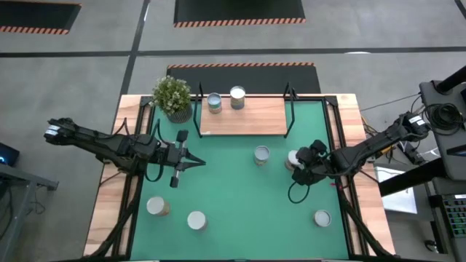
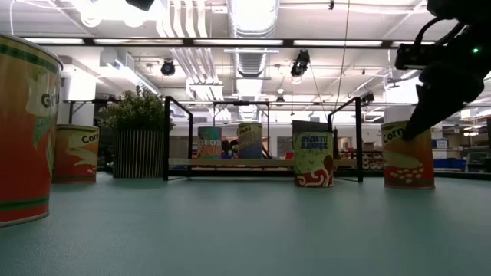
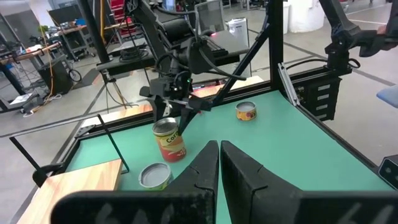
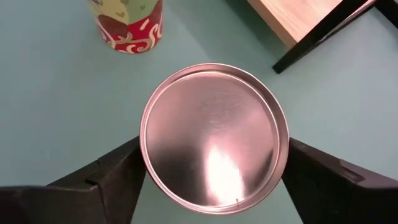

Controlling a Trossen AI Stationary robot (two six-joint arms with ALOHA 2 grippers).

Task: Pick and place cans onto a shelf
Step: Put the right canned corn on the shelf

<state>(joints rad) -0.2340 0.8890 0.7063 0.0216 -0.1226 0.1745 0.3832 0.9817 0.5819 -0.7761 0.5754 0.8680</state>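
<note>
Right tool (image 4: 214, 171) straddles can (image 4: 214, 137) on green mat, fingers wide apart each side, closed on it. Risk: off-centre grip could tip can. Neighbouring can (image 1: 262, 154) just beside. Left tool (image 1: 191, 161) waits mid-counter, fingers near together, empty.

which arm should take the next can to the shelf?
Right. Its claw already grips a can, fingers closed on both sides, near the shelf. The left claw is shut and away from any can.
</note>
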